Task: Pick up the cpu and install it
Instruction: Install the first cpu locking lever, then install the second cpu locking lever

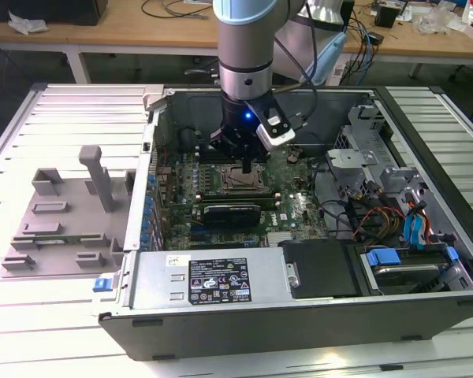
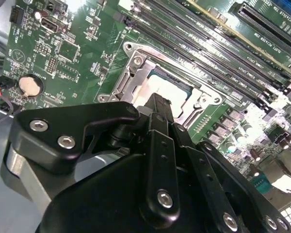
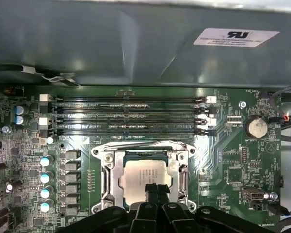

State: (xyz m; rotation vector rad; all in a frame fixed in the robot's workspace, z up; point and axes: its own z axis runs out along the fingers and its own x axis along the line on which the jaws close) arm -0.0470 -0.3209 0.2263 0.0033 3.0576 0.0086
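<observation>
Hanging from the arm [image 1: 249,47], the gripper [image 1: 247,167] is reaching down into the open computer case [image 1: 299,315], right over the socket frame [image 3: 144,175] on the green motherboard [image 3: 223,160]. Its black fingers [image 3: 155,190] are pressing together at the tips and are not pinching anything; in the first wrist view the closed tips are overlapping the near edge of the chip.

The cpu [image 3: 141,174] is lying flat inside the socket frame, its silvery top facing up, with the metal bracket of the frame sitting around it on all sides. In the second wrist view the cpu [image 2: 172,90] is showing as a pale square just beyond the finger tip [image 2: 157,104], framed by the same bracket.

Four long memory slots [image 3: 128,114] are running side by side just beyond the socket frame, between it and the grey case wall [image 3: 111,43]. A round coin battery [image 3: 256,127] is sitting on the board well off to one side of the socket frame. In the exterior view a grey plastic tray [image 1: 63,220] is resting on the slatted table [image 1: 31,315], outside the case toward the exterior view's left.
</observation>
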